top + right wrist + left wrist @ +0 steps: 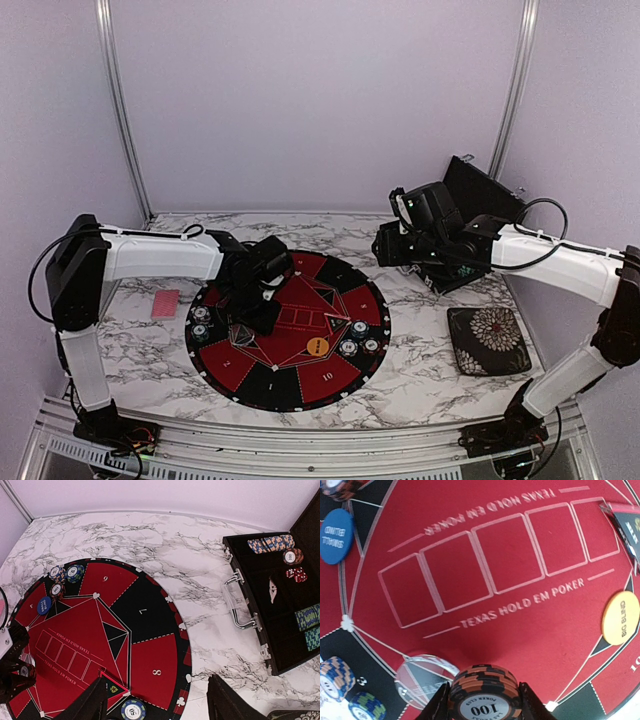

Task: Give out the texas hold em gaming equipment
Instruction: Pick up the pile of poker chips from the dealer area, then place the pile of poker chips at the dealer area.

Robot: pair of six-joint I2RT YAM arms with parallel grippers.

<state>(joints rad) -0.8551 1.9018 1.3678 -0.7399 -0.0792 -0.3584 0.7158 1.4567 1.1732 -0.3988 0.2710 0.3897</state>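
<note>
Right now the left claw (481, 700) has its fingers closed part-way around a short stack of orange-and-black chips (483, 692), at the bottom centre of the left wrist view, low over the round red-and-black mat (345, 275). A clear round disc (422, 677) lies just to the left of that stack, with two small chip stacks (337, 677) further left. I'd worry that if the stack is lowered off-line it lands on the disc and tips, spilling chips. A loose squeeze could also let the lower chips slip out.

Over at the right, the right claw (150, 700) stands open and holds nothing, hovering between the mat and the open black case (260, 610). Its fingers sit well above the chip (133, 710) at the mat's edge and clear of it. A pink card (165, 303) lies at the left on the table.
</note>
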